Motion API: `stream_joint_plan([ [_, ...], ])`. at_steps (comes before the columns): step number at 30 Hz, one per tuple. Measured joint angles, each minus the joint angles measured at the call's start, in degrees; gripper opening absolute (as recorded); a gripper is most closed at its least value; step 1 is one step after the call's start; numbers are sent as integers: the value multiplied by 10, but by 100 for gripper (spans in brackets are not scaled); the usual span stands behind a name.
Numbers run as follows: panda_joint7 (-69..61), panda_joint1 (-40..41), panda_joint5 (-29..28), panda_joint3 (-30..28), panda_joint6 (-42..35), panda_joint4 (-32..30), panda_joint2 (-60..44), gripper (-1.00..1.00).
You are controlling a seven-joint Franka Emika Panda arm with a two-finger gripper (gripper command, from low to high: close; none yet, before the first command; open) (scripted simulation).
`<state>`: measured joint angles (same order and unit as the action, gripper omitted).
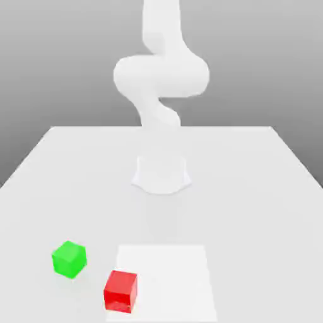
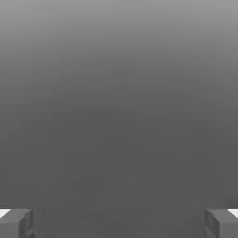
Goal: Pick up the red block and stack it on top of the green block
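Grey backdrop, white table (image 1: 265, 189): your tool (image 2: 119, 223) gapes wide; grip the rigid, glossy red block (image 1: 120, 290), at four o'clock from the green block (image 1: 69, 258), by opposite flat faces.

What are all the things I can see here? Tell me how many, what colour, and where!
green block: one, bright green, on the table near the front, toward the exterior view's left.
red block: one, glossy red, on the table just in front of and to the exterior view's right of the green one, apart from it, at the edge of the white patch.
white patch: one, brighter white square, on the table front.
table: one, pale grey-white.
arm: one, white, rising behind.
gripper: one, grey fingertips, jaws open, holding nothing.
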<state>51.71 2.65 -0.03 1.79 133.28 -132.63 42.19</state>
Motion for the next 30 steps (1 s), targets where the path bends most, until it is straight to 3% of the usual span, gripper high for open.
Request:
stream_joint_plan([
  [18, 449, 166, -37, 117, 107, -61, -263, 0],
  [30, 754, 206, -73, 122, 177, -101, -438, 0],
])
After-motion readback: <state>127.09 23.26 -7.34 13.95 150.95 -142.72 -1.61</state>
